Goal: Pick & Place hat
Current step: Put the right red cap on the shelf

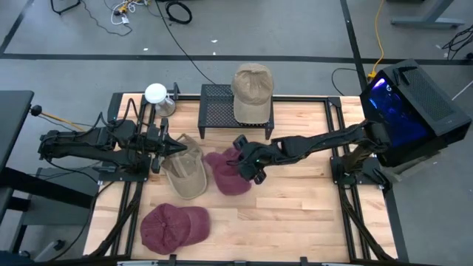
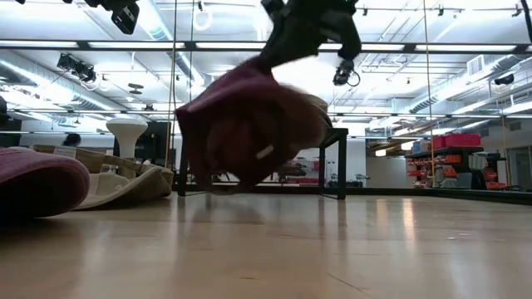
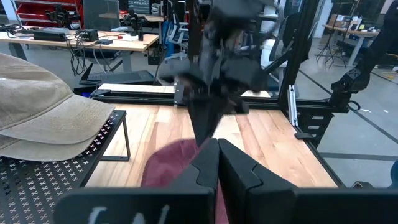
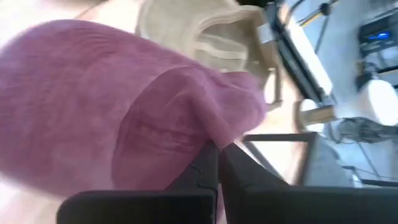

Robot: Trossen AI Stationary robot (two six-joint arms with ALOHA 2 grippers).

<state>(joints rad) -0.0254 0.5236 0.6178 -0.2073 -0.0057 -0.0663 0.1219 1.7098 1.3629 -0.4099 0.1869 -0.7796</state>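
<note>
My right gripper (image 1: 247,166) reaches in from the table's right to mid-table and is shut on a maroon hat (image 1: 228,174). In the low view that hat (image 2: 249,124) hangs blurred above the wood. A tan cap (image 1: 185,168) lies open side up on the table beside it. My left gripper (image 1: 164,145) is shut high above the table, with nothing between its fingers (image 3: 217,163); it is well clear of that cap. A second tan cap (image 1: 252,89) sits on a black mesh stand (image 1: 214,111). Another maroon cap (image 1: 174,226) lies near the near edge. My right gripper pinches a bunched fold of the maroon hat (image 4: 214,134) between its two fingers. It comes from above and from the table's right. The hat hangs below the fingers, clear of the table (image 2: 241,187), with its cloth crumpled.
A white round object (image 1: 156,93) stands at the far left of the table, by the left arm's frame. The mesh stand takes up the far middle. Bare wood (image 1: 310,199) lies right of and nearer than the held hat.
</note>
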